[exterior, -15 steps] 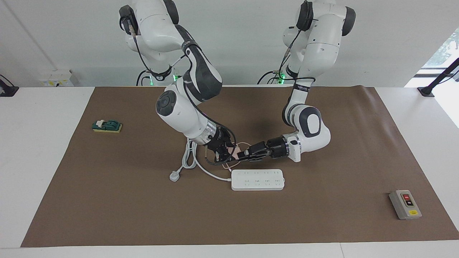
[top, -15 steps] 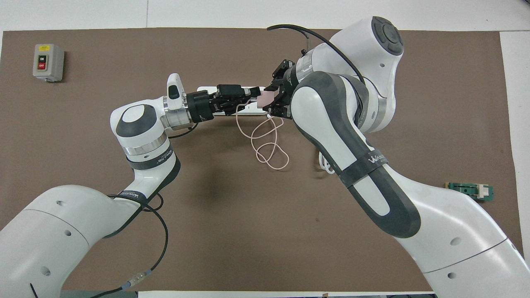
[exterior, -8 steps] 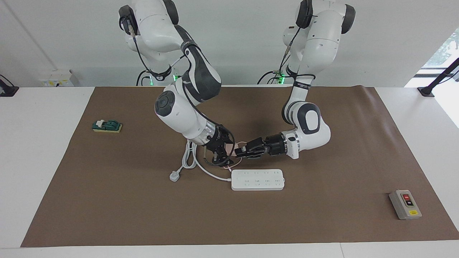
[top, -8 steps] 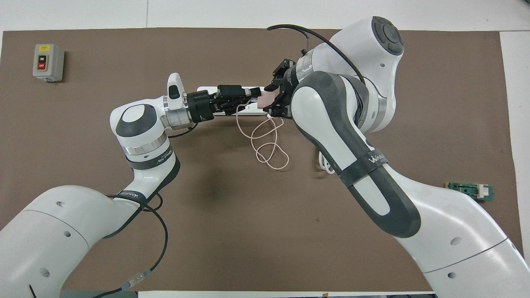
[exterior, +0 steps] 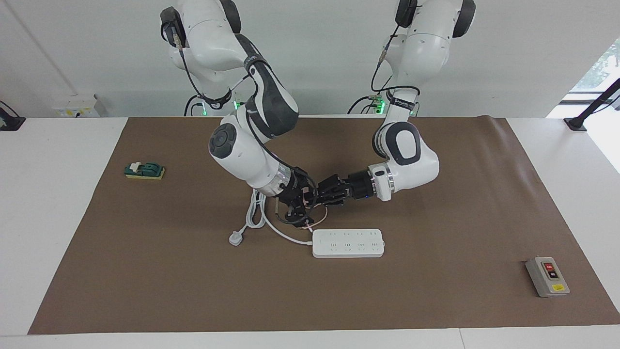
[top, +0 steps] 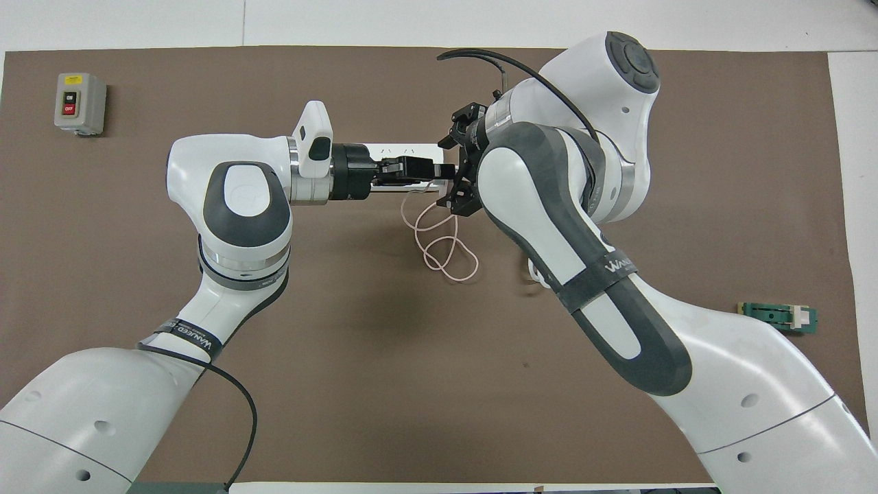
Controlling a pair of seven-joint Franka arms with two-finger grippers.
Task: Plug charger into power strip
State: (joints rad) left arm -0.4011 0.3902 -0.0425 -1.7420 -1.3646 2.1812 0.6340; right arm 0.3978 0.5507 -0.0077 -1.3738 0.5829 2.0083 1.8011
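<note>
The white power strip (exterior: 348, 243) lies flat on the brown mat, and in the overhead view the left arm covers part of the power strip (top: 405, 148). Above the mat beside it, nearer to the robots, the two grippers meet tip to tip. My left gripper (exterior: 320, 195) (top: 444, 171) is shut on the charger. The pink cube is hidden between the hands. Only its thin pink cable (top: 456, 279) shows, hanging down in loops onto the mat. My right gripper (exterior: 300, 206) (top: 447, 171) is open, its fingers spread on either side of the left gripper's tip.
The strip's thick white cord (exterior: 259, 213) coils under the right arm and ends in a three-pin plug (exterior: 235, 238). A grey button box (exterior: 547, 276) sits toward the left arm's end. A small green block (exterior: 144, 170) lies toward the right arm's end.
My right gripper has opened and let go of the charger, which stays in the left gripper. The left arm has lifted and turned its wrist, and the cube has gone out of sight.
</note>
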